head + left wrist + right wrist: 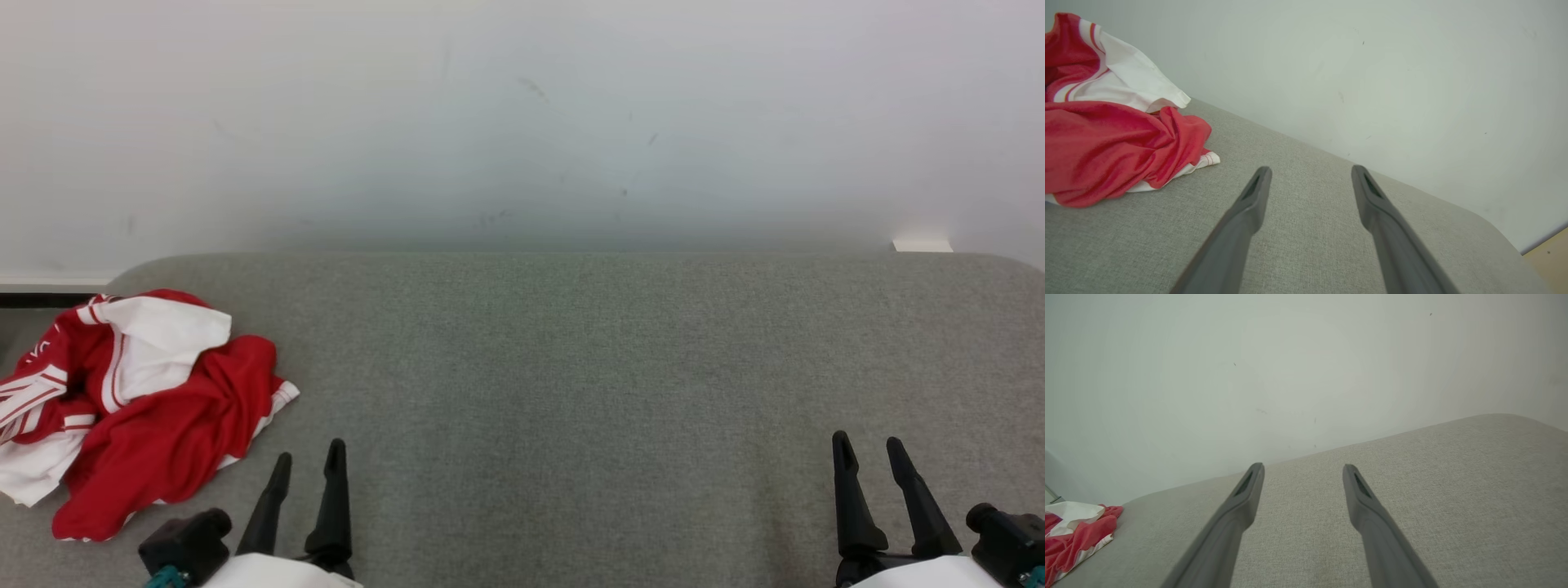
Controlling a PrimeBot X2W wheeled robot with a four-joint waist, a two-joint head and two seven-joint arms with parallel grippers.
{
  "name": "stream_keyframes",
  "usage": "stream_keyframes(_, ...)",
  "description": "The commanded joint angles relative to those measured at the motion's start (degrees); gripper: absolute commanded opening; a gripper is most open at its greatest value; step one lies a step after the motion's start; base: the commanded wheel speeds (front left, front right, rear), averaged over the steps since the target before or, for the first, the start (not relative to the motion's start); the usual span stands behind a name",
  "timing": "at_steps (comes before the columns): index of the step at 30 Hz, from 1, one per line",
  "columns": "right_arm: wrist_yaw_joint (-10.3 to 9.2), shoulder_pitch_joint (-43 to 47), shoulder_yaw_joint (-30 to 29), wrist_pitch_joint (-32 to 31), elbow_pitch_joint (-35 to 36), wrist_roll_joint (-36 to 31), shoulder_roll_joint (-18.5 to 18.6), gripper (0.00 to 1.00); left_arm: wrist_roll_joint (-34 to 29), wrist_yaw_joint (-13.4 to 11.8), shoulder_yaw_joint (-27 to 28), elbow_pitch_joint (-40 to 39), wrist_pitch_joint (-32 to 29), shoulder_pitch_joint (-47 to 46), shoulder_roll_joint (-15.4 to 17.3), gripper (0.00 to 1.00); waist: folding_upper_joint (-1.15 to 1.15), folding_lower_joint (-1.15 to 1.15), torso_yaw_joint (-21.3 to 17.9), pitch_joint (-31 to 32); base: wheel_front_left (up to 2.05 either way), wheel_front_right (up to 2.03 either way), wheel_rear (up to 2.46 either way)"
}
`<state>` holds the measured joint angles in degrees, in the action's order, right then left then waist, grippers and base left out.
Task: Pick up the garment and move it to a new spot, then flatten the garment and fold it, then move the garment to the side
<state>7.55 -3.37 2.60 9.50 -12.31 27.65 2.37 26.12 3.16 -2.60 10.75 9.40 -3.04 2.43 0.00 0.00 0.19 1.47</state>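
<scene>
The garment (139, 400) is a red and white jersey, crumpled in a heap at the left end of the grey fabric surface (571, 367). My left gripper (309, 453) stands open at the lower left, just right of the heap and apart from it, nothing between its fingers. In the left wrist view the garment (1110, 134) lies up and left of the left gripper (1310, 171). My right gripper (868, 445) is open at the lower right, far from the cloth. The right wrist view shows the right gripper (1302, 469) over bare fabric, with the garment (1073, 535) at the far left edge.
A pale wall (522, 122) rises directly behind the grey surface. A small white block (921, 245) sits at the surface's back right edge. The surface's rounded corners and a strip of floor (1547, 257) show at its end.
</scene>
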Motion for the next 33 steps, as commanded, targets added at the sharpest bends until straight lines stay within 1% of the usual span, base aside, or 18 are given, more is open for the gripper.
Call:
stream_keyframes(1, -0.07, -0.4, 0.1, 0.6, 0.1, -1.5, 0.6, 1.0, -1.4, 0.0, -0.1, -0.3, 0.7, 0.1, 0.5, 1.0, 0.0, 0.0, 0.0, 0.0, 0.0, 0.0, 0.0)
stream_keyframes(13, -0.09, -0.4, 1.2, 2.2, -0.6, -7.1, 0.7, 1.0, -7.0, 0.4, -0.7, -0.5, 2.2, 0.3, 0.5, 1.0, 0.0, 0.0, -0.1, -0.1, 0.0, 0.0, 0.0)
stream_keyframes(20, -0.09, -0.5, 1.7, 3.0, -0.8, -10.1, 0.7, 1.0, -9.9, 0.0, -1.2, -0.2, 3.1, 0.5, 0.5, 1.0, 0.0, 0.0, -0.2, -0.1, 0.0, 0.0, 0.0)
stream_keyframes(33, -0.1, 0.1, 2.5, 4.3, -1.1, -13.5, 0.7, 1.0, -14.8, -0.2, -2.2, 0.0, 4.6, 0.6, 0.6, 1.0, 0.0, 0.0, -0.3, 0.4, 0.0, 0.0, 0.0)
